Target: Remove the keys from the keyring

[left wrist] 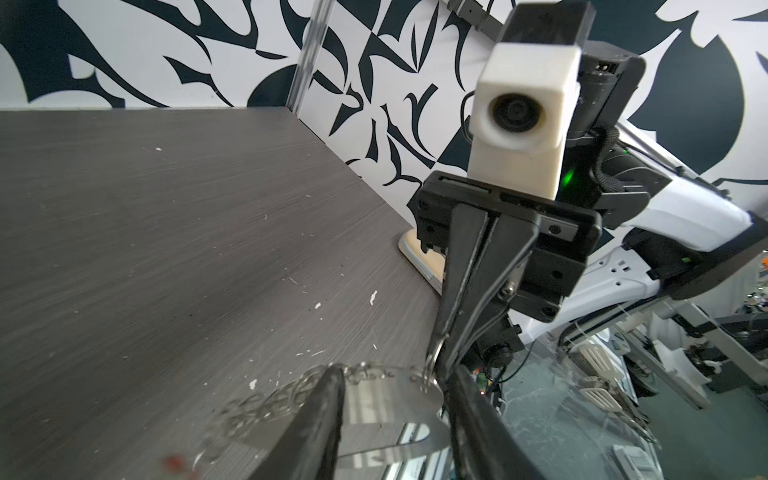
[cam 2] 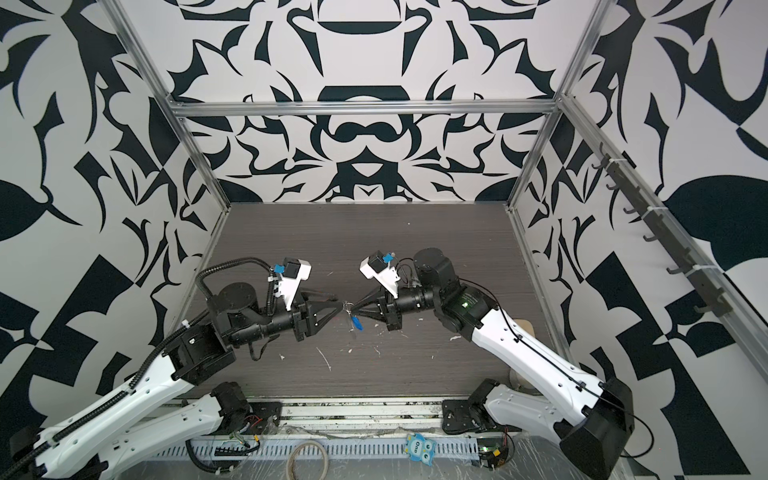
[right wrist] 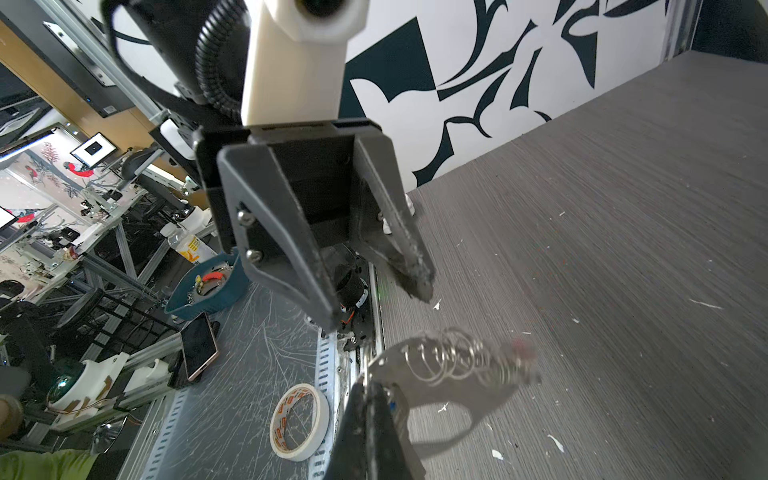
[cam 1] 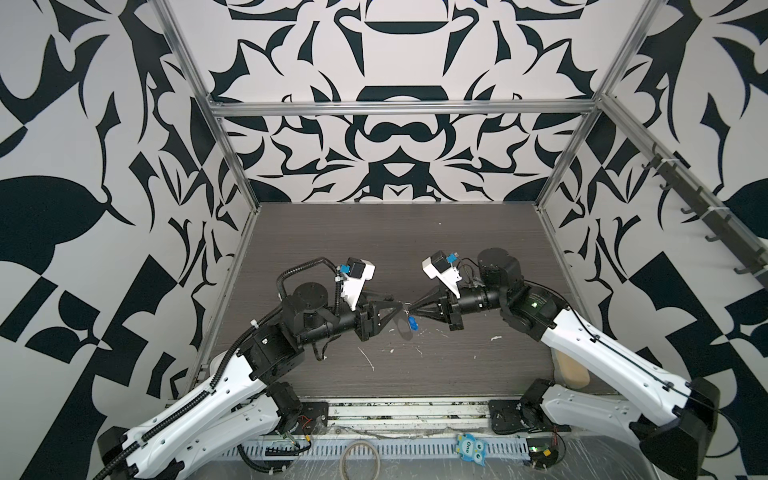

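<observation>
White scraps (cam 1: 368, 359) litter the table (cam 1: 374, 249) beneath both sets of jaws, and only the keyring (right wrist: 457, 386) lies between them. The right gripper (cam 1: 411, 309) is pinched tight on an end split ring, so the keyring hangs in the air off its tips. The blue-tagged key (cam 1: 412, 323) dangles just under those tips, and the red-tagged key (right wrist: 521, 347) is a blur at the plate's far end. The left gripper (cam 1: 397, 302) stands part-open with its tips just beside the plate, clamping nothing. Off the table lie a tape roll (right wrist: 277, 424), a phone (right wrist: 199, 347) and a teal bowl (right wrist: 224, 299) holding small bits I cannot make out
</observation>
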`<state>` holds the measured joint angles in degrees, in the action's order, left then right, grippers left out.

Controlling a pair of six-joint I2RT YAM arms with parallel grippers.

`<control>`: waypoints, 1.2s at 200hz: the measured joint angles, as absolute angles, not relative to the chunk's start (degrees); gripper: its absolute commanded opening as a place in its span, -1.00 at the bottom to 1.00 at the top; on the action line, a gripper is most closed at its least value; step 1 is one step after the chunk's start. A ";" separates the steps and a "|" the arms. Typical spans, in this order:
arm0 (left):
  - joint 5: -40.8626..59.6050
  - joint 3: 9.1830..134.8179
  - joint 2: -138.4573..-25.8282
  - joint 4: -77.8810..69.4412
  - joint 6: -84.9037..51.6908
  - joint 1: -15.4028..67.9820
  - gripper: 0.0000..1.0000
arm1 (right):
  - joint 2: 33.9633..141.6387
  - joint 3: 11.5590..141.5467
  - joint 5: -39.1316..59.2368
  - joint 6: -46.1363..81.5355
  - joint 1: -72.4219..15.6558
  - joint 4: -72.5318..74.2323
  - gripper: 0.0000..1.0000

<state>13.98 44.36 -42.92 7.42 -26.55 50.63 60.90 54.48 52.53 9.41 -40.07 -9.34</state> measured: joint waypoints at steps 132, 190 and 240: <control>20.32 44.47 -44.86 3.84 -26.11 50.63 -0.64 | 60.31 54.48 53.19 11.92 -40.07 -7.38 -1.00; 21.12 44.47 -45.45 2.13 -26.57 50.63 -0.71 | 60.31 54.37 53.23 12.58 -40.07 -6.50 -1.00; 21.45 44.47 -45.63 1.43 -26.81 50.59 -1.00 | 60.31 53.91 53.87 13.91 -40.07 -4.84 -1.00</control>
